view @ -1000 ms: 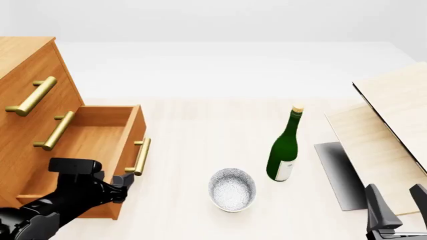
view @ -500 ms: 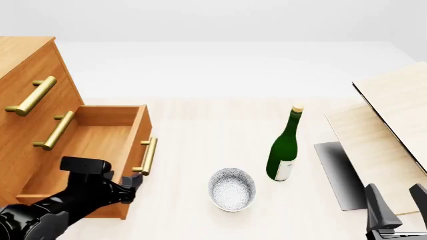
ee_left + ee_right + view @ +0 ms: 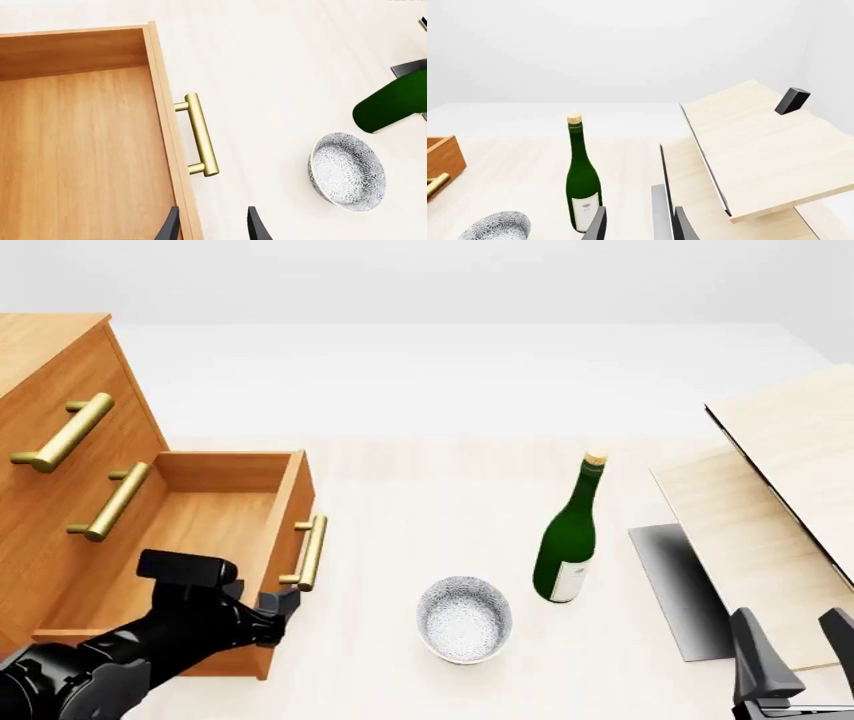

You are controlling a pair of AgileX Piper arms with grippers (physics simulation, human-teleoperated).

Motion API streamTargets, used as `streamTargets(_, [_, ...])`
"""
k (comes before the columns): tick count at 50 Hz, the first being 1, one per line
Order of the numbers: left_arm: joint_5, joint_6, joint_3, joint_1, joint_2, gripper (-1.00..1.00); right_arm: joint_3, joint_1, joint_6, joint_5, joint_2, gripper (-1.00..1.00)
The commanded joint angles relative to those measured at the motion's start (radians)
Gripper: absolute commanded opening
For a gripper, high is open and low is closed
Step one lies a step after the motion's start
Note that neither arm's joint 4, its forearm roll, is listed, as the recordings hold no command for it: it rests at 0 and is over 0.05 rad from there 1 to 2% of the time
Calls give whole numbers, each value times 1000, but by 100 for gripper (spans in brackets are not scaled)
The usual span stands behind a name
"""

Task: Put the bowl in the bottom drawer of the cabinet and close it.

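A: Along the table's left edge you've got the cabinet [image 3: 54, 420], bottom drawer [image 3: 200, 540] pulled out, its brass handle [image 3: 310, 552] facing the table's middle.

B: Bowl?

A: Bowl [image 3: 463, 619] sits upright on the table [image 3: 427, 480] toward the near edge, between the drawer front and the green bottle [image 3: 567, 540]. Nothing touches it. It's just beside the bottle's base, apart from the handle.

B: What does your left wrist view add?

A: It looks straight down into the drawer [image 3: 80, 150], plain wood floor, and shows the handle [image 3: 200, 135] clear of both fingertips [image 3: 256, 227]. The bowl [image 3: 347, 171] shows its speckled inside there. The front view shows those fingers at the drawer's front wall.

B: Left arm pose?

A: It comes in low from the near left corner, the left gripper [image 3: 212, 225] over the drawer's front wall near its near corner, one finger to each side, released, gripping nothing.

B: Right?

A: Right gripper [image 3: 795, 655] is parked at the near right corner, fingers up and spread, holding nothing. Its wrist view shows the bottle [image 3: 583, 185] standing corked, the pale boards [image 3: 754, 150] leaning, and a dark block [image 3: 792, 100] on top that the front view doesn't show.
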Motion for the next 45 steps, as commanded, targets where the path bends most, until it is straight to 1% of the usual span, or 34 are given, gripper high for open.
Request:
streamTargets(1, [-4,-24,-26,-43,-5,100,0,0,0,0,0,100])
streamTargets(14, [2,-22,-28,-49,-28,100,0,0,0,0,0,100])
streamTargets(35, [130,18,-27,-23,-216,100,0,0,0,0,0,100])
streamTargets(45, [176,31,-37,-15,-276,100,0,0,0,0,0,100])
